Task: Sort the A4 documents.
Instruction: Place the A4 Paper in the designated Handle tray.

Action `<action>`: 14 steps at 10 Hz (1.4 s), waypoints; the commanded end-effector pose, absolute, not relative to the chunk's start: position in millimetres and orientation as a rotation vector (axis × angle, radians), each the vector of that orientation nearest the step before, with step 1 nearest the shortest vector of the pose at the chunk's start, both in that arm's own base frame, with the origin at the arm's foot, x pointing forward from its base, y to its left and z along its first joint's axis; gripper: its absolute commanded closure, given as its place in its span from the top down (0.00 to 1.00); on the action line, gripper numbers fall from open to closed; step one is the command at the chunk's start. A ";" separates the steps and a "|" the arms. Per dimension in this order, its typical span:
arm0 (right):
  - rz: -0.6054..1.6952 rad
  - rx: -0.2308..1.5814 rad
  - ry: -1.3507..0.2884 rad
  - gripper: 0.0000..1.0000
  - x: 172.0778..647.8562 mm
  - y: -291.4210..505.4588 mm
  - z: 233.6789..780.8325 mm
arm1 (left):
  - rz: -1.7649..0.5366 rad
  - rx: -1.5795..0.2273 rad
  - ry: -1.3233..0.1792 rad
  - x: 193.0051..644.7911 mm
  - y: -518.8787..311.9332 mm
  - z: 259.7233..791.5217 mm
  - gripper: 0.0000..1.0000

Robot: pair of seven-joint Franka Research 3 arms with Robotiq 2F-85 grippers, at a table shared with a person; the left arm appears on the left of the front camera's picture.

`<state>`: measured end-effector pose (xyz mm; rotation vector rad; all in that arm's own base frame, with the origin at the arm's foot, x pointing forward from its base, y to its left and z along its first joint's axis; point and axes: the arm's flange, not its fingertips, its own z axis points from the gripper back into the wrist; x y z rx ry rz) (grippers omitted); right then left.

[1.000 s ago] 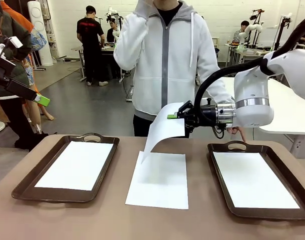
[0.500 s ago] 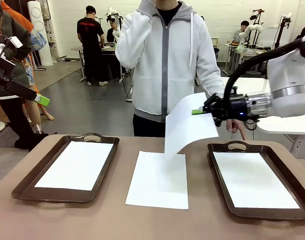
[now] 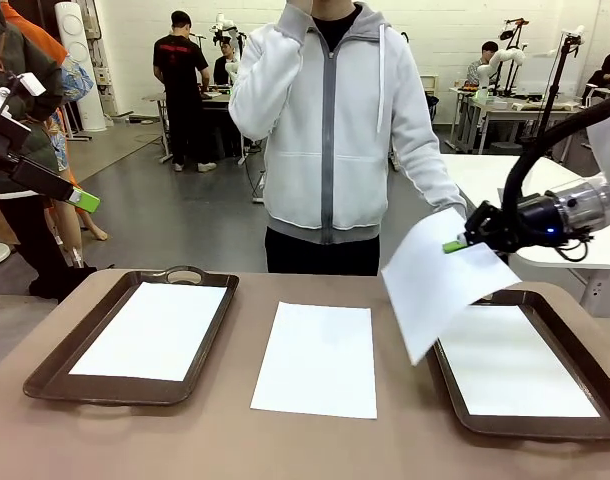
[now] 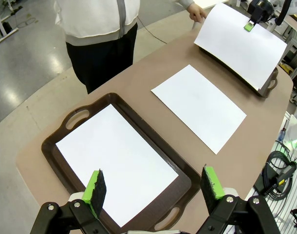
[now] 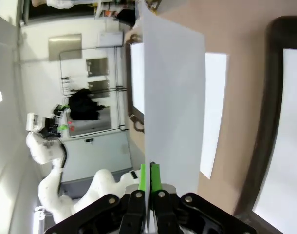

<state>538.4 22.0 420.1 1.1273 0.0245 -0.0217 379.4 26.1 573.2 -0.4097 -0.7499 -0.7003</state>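
Sheet [image 3: 440, 290] moved right above tray [image 3: 535, 427], pinched in right jaws

The sheets [image 3: 316, 358] are thin, matt white paper (the lifted sheet [image 3: 435, 290] bends limply). The trays [image 3: 47, 372] look like smooth dark brown plastic with a faint sheen; the table [image 3: 185, 440] is smooth, matt tan.

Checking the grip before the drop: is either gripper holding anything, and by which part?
The right gripper pinches one white sheet by an edge, the rest hanging free. The left gripper is open, holding nothing.
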 end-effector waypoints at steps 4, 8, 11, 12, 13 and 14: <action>0.040 0.981 -0.040 0.01 530.3 -27.3 376.1 | -0.713 -0.398 -0.748 379.3 25.6 571.4 1.00; -0.035 0.836 -0.014 0.01 519.6 -70.4 334.7 | -0.713 -0.398 -0.748 379.3 25.6 571.4 1.00; -0.038 0.656 0.017 0.01 522.2 -88.1 320.8 | -0.713 -0.398 -0.748 379.3 25.6 571.4 1.00; -0.035 0.641 0.022 0.01 523.3 -89.0 320.3 | -0.713 -0.398 -0.748 379.3 25.6 571.4 1.00; -0.039 0.633 0.012 0.01 525.6 -88.9 319.6 | -0.713 -0.398 -0.748 379.3 25.6 571.4 1.00; -0.046 0.629 0.019 0.01 527.6 -88.5 318.2 | -0.713 -0.398 -0.748 379.3 25.6 571.4 1.00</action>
